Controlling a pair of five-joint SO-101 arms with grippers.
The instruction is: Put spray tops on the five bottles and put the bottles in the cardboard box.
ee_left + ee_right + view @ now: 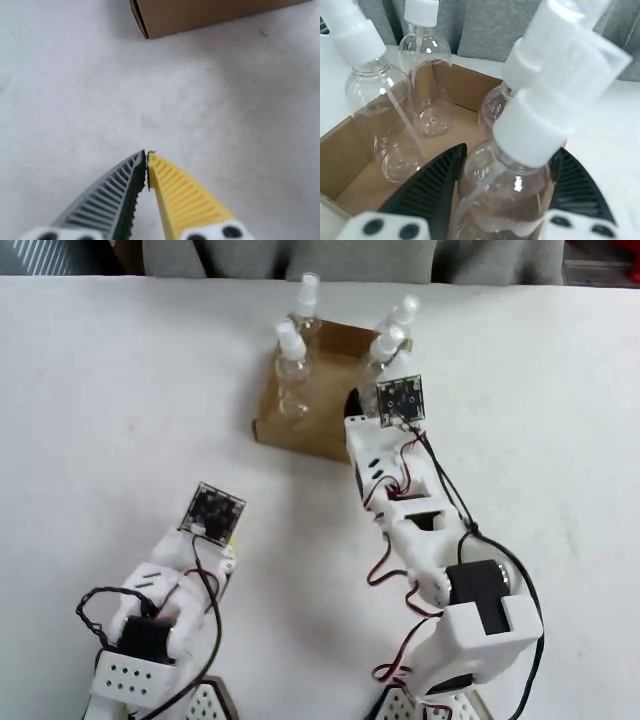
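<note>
Brown cardboard box [290,435] stands toward the far side of the white desk [120,390] with spray-topped bottles [385,115] upright inside, the right claw [507,155] clamped around one more bottle [505,200] at the box's right side, while the left claw [146,160] hangs pinched shut and empty over bare desk.

Seen from above, the white right arm [420,530] lies over the near right corner of the brown cardboard box [290,430] and over the bodies of two clear plastic bottles [378,362], so we cannot tell how these stand. In the left wrist view the box [200,15] is cut off by the edge, one corner showing. In the right wrist view the nearest bottle [505,200], between the black fingers [430,190], loses its base to the edge; its white spray top [555,85] is blurred and hides much of the bottle behind [492,107].
</note>
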